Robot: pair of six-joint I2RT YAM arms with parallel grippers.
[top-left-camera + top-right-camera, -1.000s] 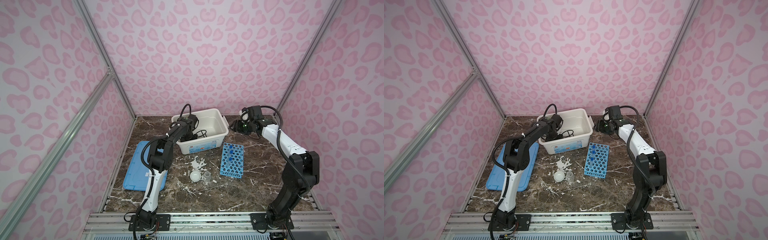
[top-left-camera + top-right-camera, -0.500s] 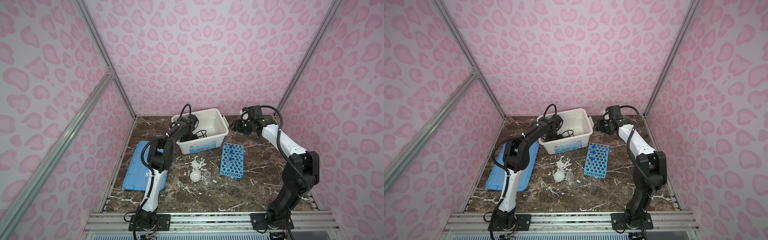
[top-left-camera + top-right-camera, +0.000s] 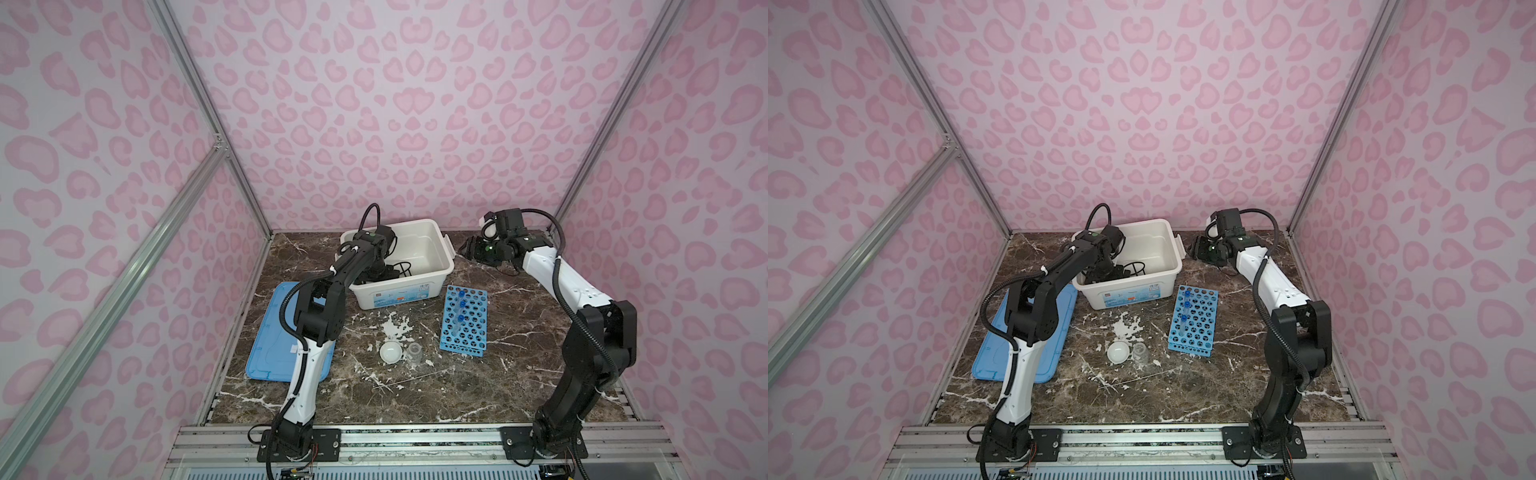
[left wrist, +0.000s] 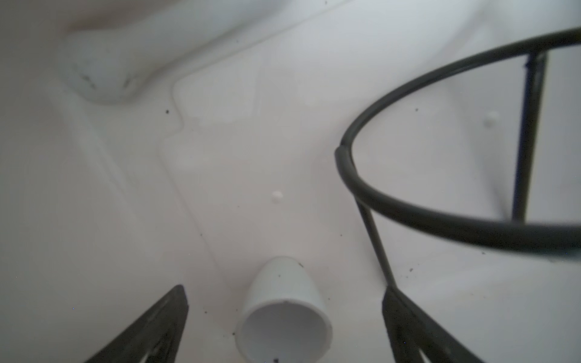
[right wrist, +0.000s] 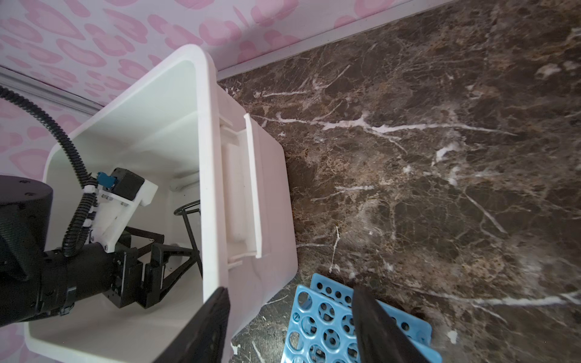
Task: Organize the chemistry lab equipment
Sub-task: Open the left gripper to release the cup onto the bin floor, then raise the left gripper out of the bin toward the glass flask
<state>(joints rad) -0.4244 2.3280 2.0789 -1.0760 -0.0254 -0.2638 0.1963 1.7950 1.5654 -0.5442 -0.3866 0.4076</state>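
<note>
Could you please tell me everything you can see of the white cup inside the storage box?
The white cup is small, plain and matte, tapering from a wide round mouth to a narrower closed base. It lies on its side on the floor of the white storage box, looking empty, with its mouth toward the left wrist camera. It sits between the fingers of the open left gripper, touching neither. The black wire ring stand stands beside it, apart. The top views hide it.

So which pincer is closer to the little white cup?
Left. The left pincer flanks the white cup inside the box; the right pincer hangs outside it.
</note>
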